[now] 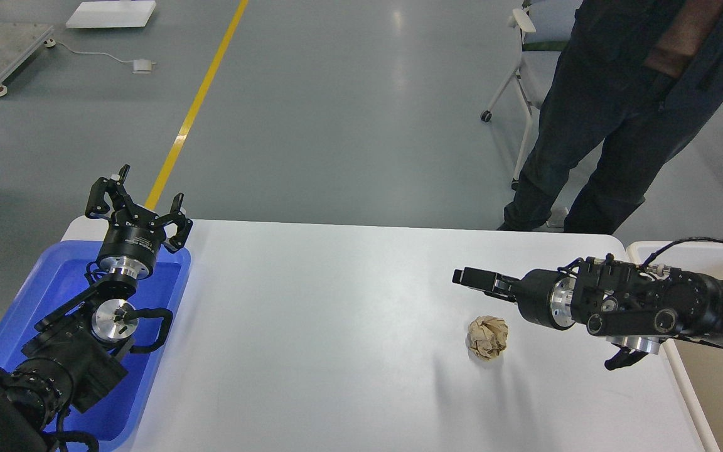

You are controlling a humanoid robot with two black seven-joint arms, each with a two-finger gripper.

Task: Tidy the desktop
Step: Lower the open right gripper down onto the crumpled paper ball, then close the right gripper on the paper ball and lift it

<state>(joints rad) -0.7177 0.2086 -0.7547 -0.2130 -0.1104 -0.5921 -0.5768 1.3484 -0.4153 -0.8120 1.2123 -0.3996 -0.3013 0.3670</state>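
Head view: the crumpled paper ball (pixel 487 337) sits on the desktop (pixel 336 326) at four o'clock, free. The right gripper (pixel 471 277), fingers indistinguishable, hovers at its twelve o'clock; a misjudged descent could knock it rolling. The left gripper (pixel 137 199) is spread, over the blue tray (pixel 29 295).

arms: black | wrist rings: silver metal; cables: black loops | finish: matte

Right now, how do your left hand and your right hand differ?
The left hand points up and away over the blue tray, its fingers spread open; the right hand slants downward, pointing left over the desktop, seen side-on, so its opening is unclear. The right is near the crumpled paper ball; the left is far from it. Both are black and hold nothing.
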